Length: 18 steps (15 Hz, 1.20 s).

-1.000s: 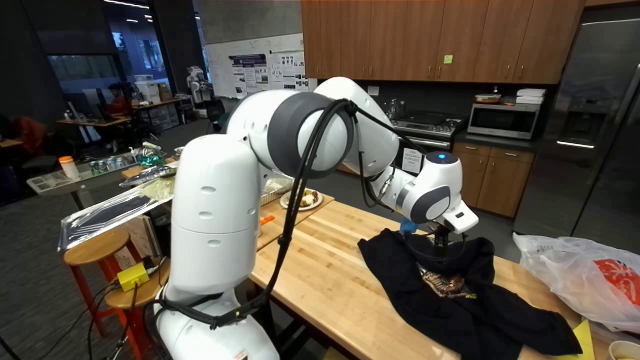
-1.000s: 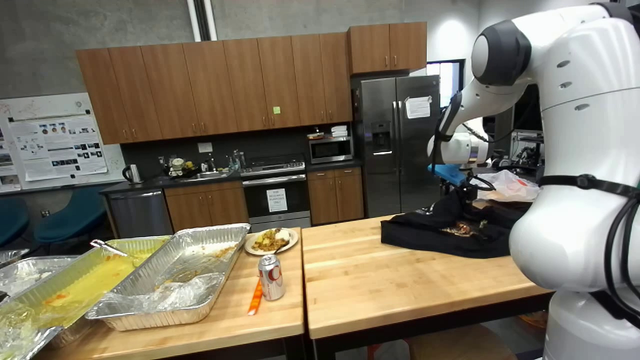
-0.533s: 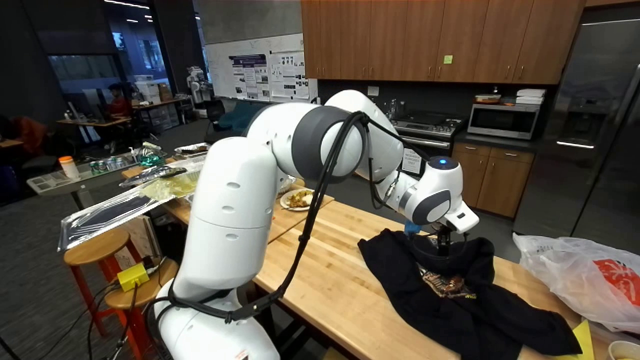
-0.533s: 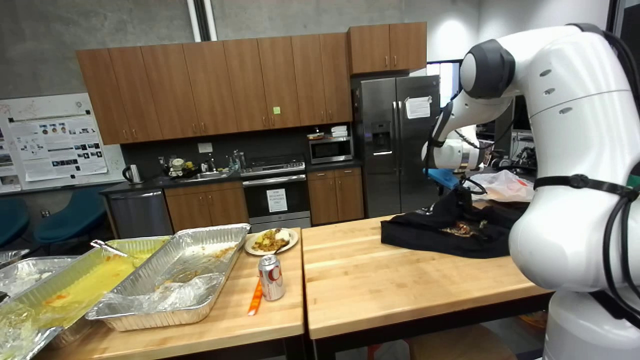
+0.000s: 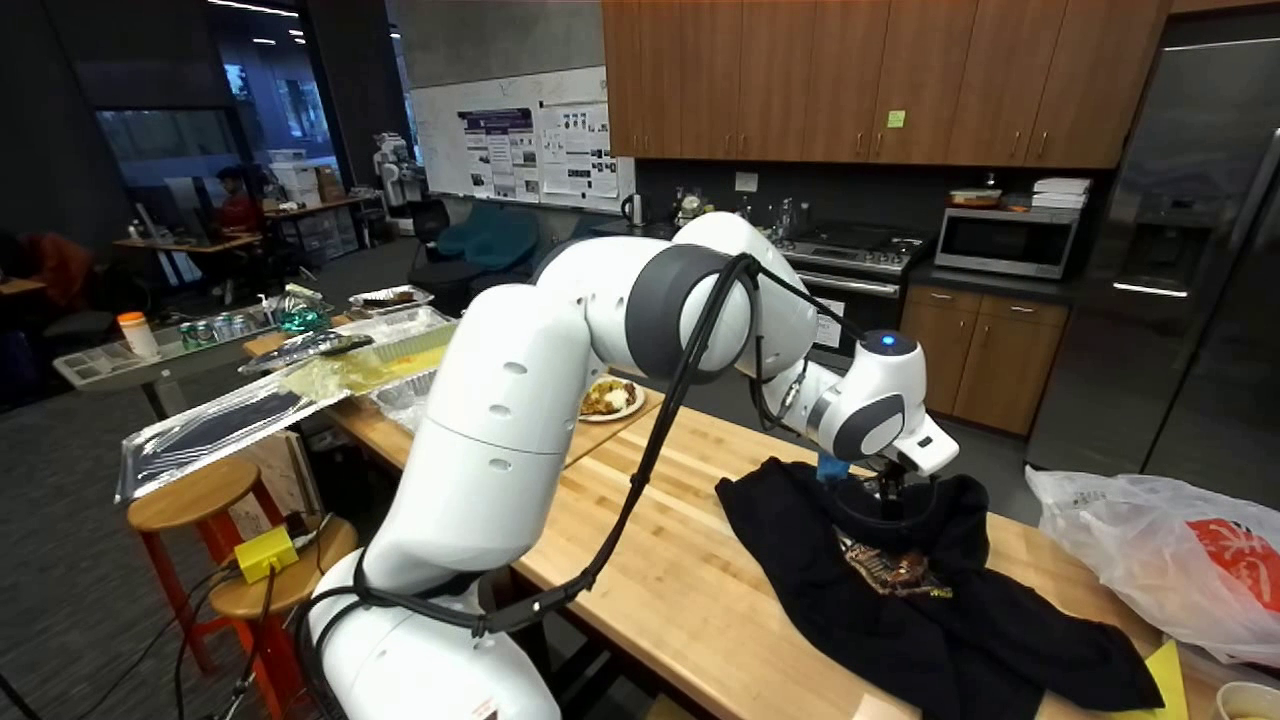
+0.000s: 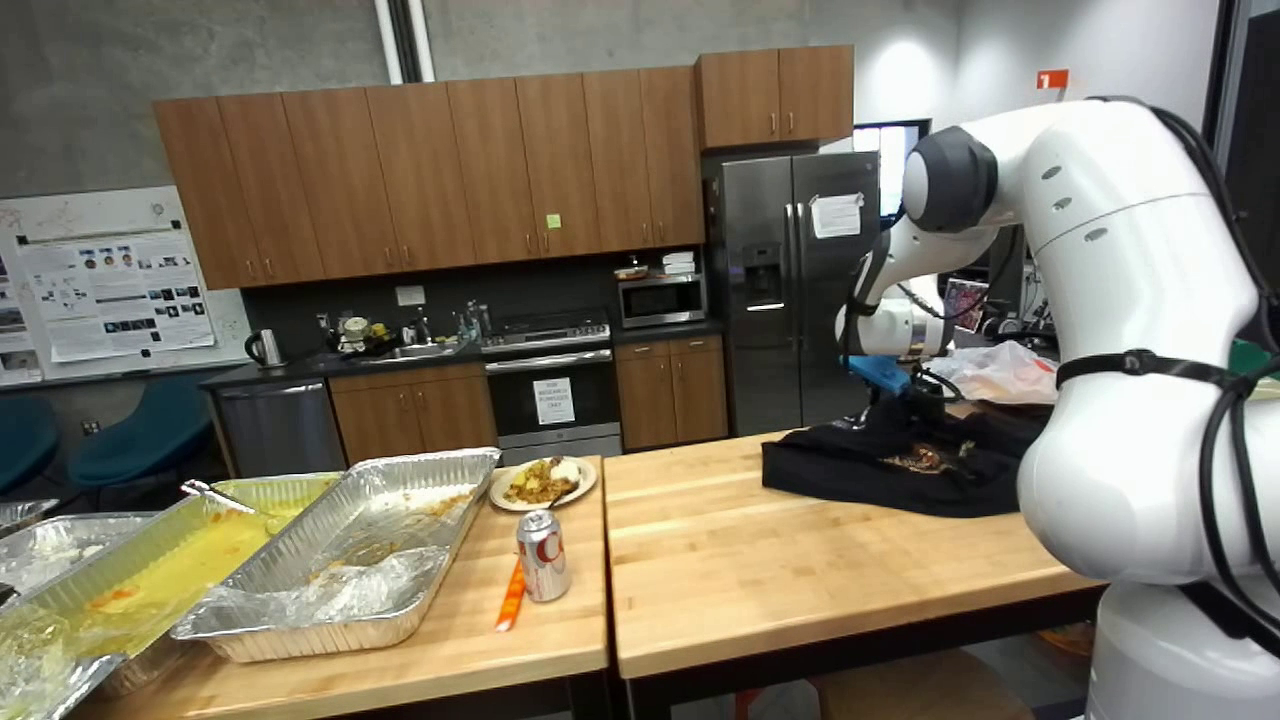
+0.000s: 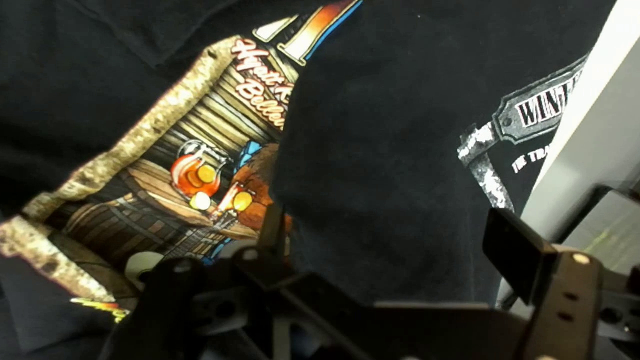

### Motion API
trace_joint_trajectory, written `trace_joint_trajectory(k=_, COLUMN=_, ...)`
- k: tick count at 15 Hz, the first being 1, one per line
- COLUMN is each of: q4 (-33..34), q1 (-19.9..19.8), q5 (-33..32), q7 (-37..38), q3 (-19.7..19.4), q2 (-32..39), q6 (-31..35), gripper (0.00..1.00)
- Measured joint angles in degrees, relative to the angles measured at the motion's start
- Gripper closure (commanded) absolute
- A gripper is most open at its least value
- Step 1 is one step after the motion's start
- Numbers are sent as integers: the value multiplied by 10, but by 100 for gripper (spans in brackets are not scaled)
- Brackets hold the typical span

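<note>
Here, the hand [image 7: 395, 242] gapes wide over a black garment [image 7: 360, 135] lettered "Hyatt" and "WINT".

Black garment [image 5: 930, 620] with multicoloured pictorial print [image 7: 192, 175]

Wooden cabinets [image 6: 425, 175] hang on a grey concrete wall [image 6: 620, 30] near a steel refrigerator [image 6: 825, 310].

The black garment [image 7: 380, 150] reads “Hyatt” and “WIN…”, the oven sign [image 6: 553, 400] “RESEARCH PURPOSES ONLY”.
</note>
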Motion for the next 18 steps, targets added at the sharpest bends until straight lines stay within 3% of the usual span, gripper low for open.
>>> trace_joint_trajectory(k=10, q4=22, q1=29, q5=-30, q7=7, q3=-46, q2=26, q6=-47, gripper=0)
trace_joint_trajectory(k=18, q4=39, q1=30, q5=-31, q7=4, q3=-37, q2=26, q6=-49, gripper=0)
